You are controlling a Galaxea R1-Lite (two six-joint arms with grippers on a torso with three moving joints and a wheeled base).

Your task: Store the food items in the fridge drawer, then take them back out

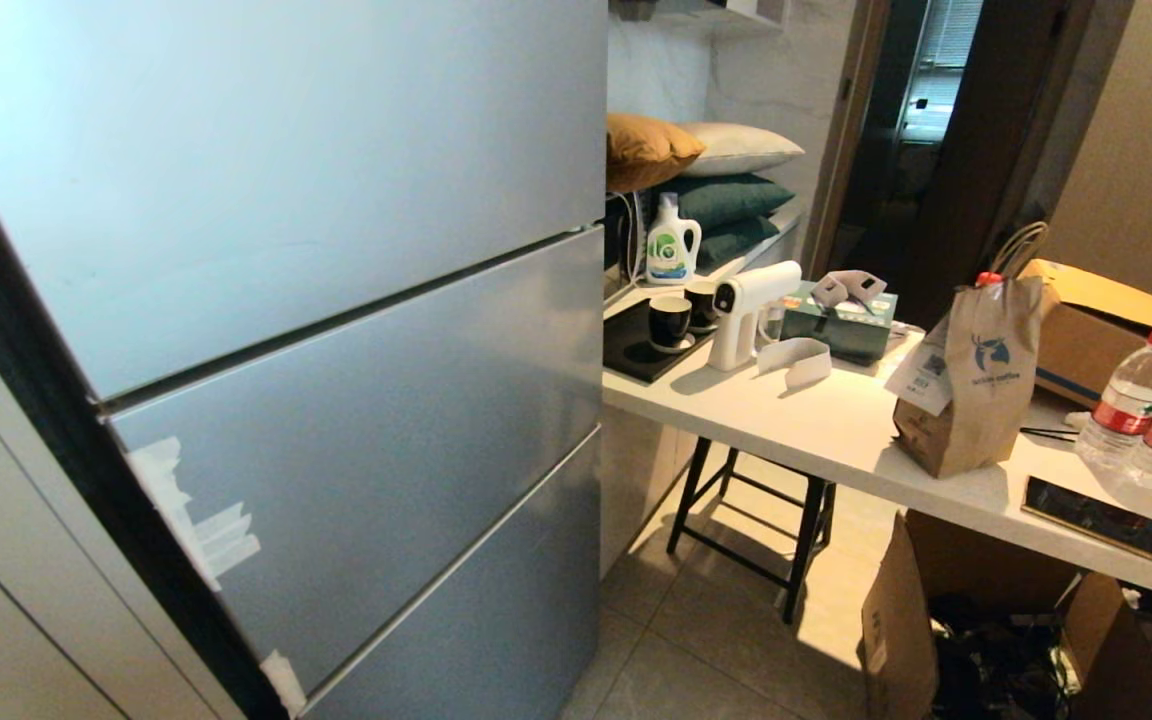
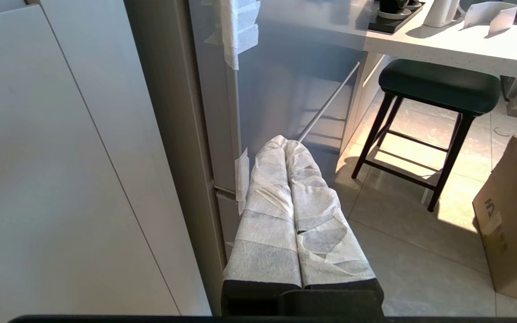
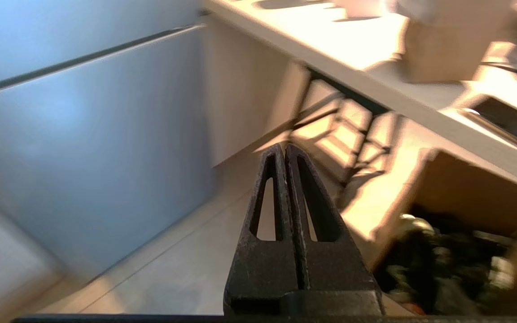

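Observation:
The silver-grey fridge (image 1: 336,330) fills the left of the head view with all its doors closed. The fridge drawer and the food items are hidden or out of view. Neither arm shows in the head view. My left gripper (image 2: 285,142), its fingers wrapped in white cloth, hangs shut and empty low beside the fridge's corner (image 2: 222,134). My right gripper (image 3: 283,150), black and bare, is shut on nothing above the tiled floor (image 3: 186,269), between the fridge front (image 3: 83,134) and a cardboard box (image 3: 465,215).
A white table (image 1: 836,430) stands right of the fridge, carrying a paper bag (image 1: 976,380), water bottles (image 1: 1131,400), a phone (image 1: 1101,520), a white spray gun (image 1: 751,310) and cups. A black stool (image 2: 438,85) sits under it. An open cardboard box (image 1: 996,630) rests on the floor.

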